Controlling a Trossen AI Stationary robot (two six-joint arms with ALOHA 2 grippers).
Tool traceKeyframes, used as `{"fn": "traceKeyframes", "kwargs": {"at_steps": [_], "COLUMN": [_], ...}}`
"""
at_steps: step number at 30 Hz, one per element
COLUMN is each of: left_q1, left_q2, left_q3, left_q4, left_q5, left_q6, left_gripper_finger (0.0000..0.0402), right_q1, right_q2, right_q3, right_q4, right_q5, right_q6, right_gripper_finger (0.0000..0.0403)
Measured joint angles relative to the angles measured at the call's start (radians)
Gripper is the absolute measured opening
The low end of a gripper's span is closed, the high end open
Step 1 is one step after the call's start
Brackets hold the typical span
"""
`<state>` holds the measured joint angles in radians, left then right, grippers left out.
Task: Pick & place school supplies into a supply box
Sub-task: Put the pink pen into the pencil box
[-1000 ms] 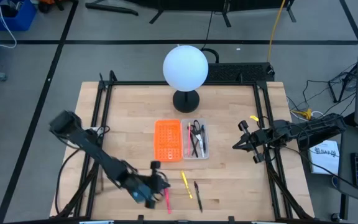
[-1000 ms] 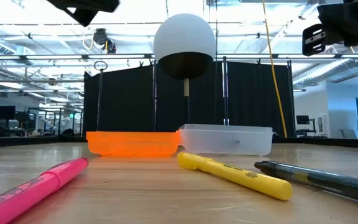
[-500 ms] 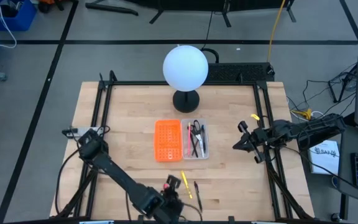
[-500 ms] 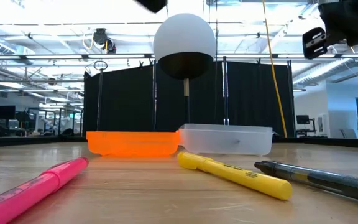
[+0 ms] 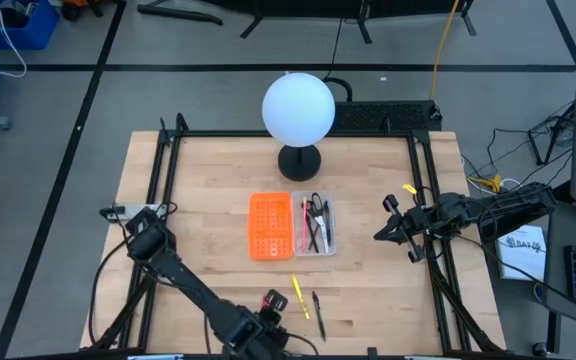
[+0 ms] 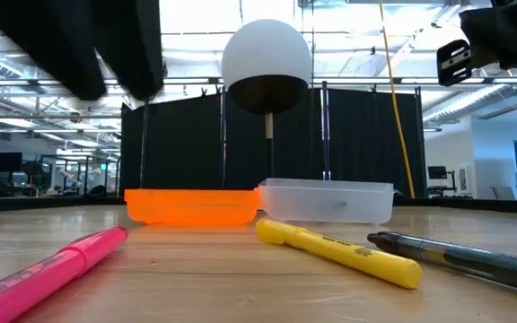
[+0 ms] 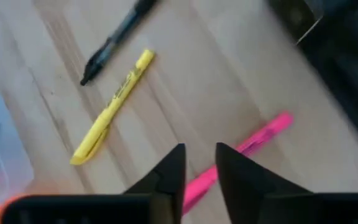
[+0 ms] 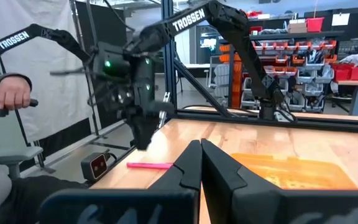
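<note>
**Left gripper held above the pink highlighter near the table's front edge**

The left gripper [image 7: 196, 163] was seen raised over the pink highlighter [image 7: 241, 155], its fingers a narrow gap apart and nothing between them. The pink highlighter [image 6: 56, 265] was laid flat on the wooden table [image 5: 198, 210], close to the front edge. Just to its right, the yellow highlighter [image 5: 299, 296] and the black pen [image 5: 318, 313] were laid side by side, apart from each other. Behind them, toward the table's middle, the orange perforated piece [image 5: 269, 225] was set touching the supply box [image 5: 314, 224], in which several dark and red pens were already held. A white globe lamp [image 5: 298, 108] was stood behind both. At the right, the right gripper [image 5: 383, 233] was held in the air over the table's right side, its fingers pressed together and empty.
</note>
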<state>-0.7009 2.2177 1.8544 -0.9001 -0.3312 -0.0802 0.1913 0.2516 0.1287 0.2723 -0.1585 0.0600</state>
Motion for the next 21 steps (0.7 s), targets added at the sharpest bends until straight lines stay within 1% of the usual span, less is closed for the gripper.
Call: {"fn": "traceKeyframes", "kwargs": {"at_steps": [2, 4, 6, 9, 12, 16, 21], "left_q1": [0.007, 0.011, 0.006, 0.004, 0.012, 0.030, 0.045], "left_q2": [0.000, 0.000, 0.000, 0.000, 0.000, 0.000, 0.000], "left_q3": [-0.031, -0.052, -0.072, -0.084, -0.084, -0.085, -0.086], "left_q4": [0.014, 0.015, 0.026, 0.038, 0.045, 0.101, 0.078], "left_q5": [0.021, 0.072, 0.104, 0.112, 0.107, 0.106, 0.167], "left_q6": [0.052, 0.160, 0.254, 0.316, 0.364, 0.430, 0.435], "left_gripper_finger": [0.0126, 0.0152, 0.0171, 0.0188, 0.0192, 0.0184, 0.0167], "right_q1": [0.000, 0.000, 0.000, 0.000, 0.000, 0.000, 0.000], "right_q2": [0.000, 0.000, 0.000, 0.000, 0.000, 0.000, 0.000], "right_q3": [0.000, 0.000, 0.000, 0.000, 0.000, 0.000, 0.000], "right_q4": [0.004, 0.004, 0.005, 0.005, 0.000, -0.002, -0.001], "right_q5": [0.000, 0.000, 0.000, 0.000, 0.000, 0.000, 0.000], "right_q6": [-0.001, -0.005, -0.023, -0.030, -0.030, -0.031, -0.029], "right_gripper_finger": [0.0000, 0.0000, 0.0000, 0.0000, 0.0000, 0.0000, 0.0000]}}
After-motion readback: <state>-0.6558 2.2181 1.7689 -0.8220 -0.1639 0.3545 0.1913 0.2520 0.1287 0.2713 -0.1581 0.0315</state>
